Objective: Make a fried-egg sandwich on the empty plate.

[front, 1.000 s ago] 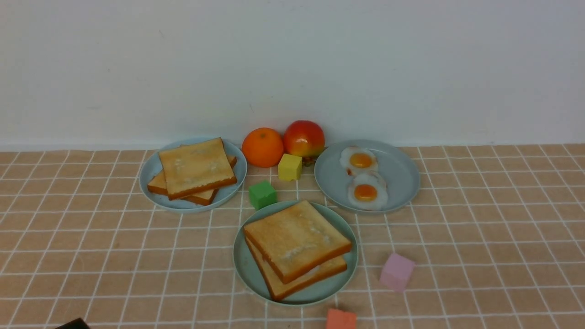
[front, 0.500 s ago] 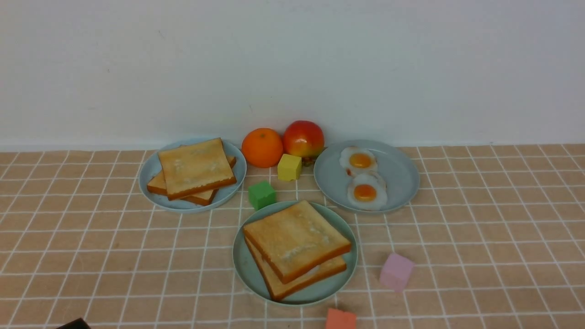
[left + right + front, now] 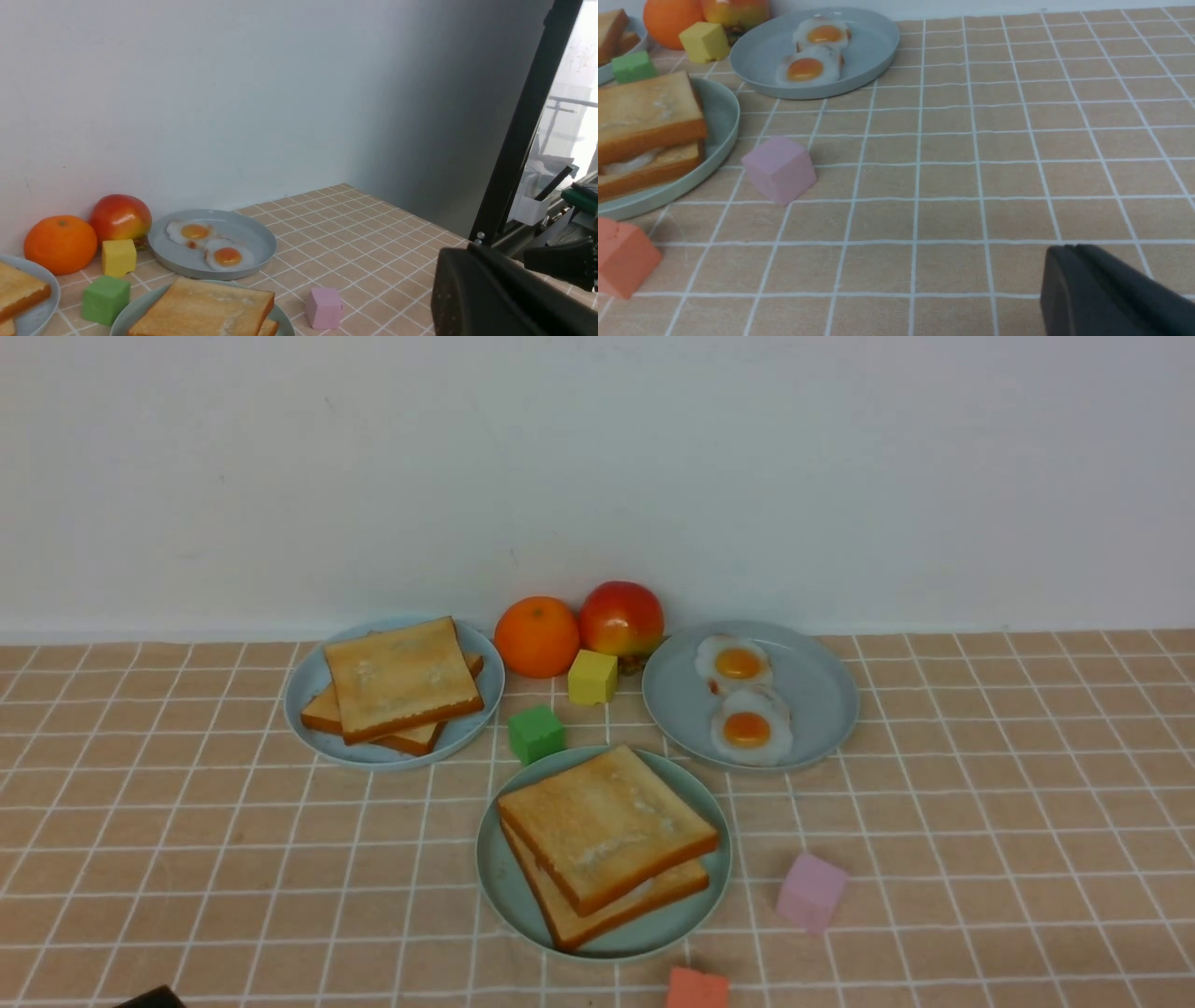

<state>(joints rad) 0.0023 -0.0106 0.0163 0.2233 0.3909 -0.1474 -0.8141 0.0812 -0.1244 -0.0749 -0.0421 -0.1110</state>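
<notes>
Fried-egg sandwich of two square golden-brown toast slices with darker crusts: located on the round, shallow, pale mint-green plate, near the middle of the front view. The slices are stacked askew; a strip of egg white is visible between them, the yolk is not. The assembly is judged complete, and the step in hand is judged to be rest or final withdrawal. For this to be done well, both arms should be kept clear of the plate rim and the top slice left unpressed. If the stack were to be squared, a light nudge at the crust would be preferred, since the egg may slide out.

Left gripper: closed, nothing held. Right gripper: closed, nothing held; the tiled-pattern table is seen beyond it.

Containers: two toast slices are crossed on a pale grey-blue round plate at far left. Two fried eggs with orange yolks are carried by a second grey-blue round plate, at the back, right of centre. Between these plates are placed an orange fruit, a red-and-yellow fruit and a yellow cube. A green cube is noted just beside the mint-green plate.
</notes>
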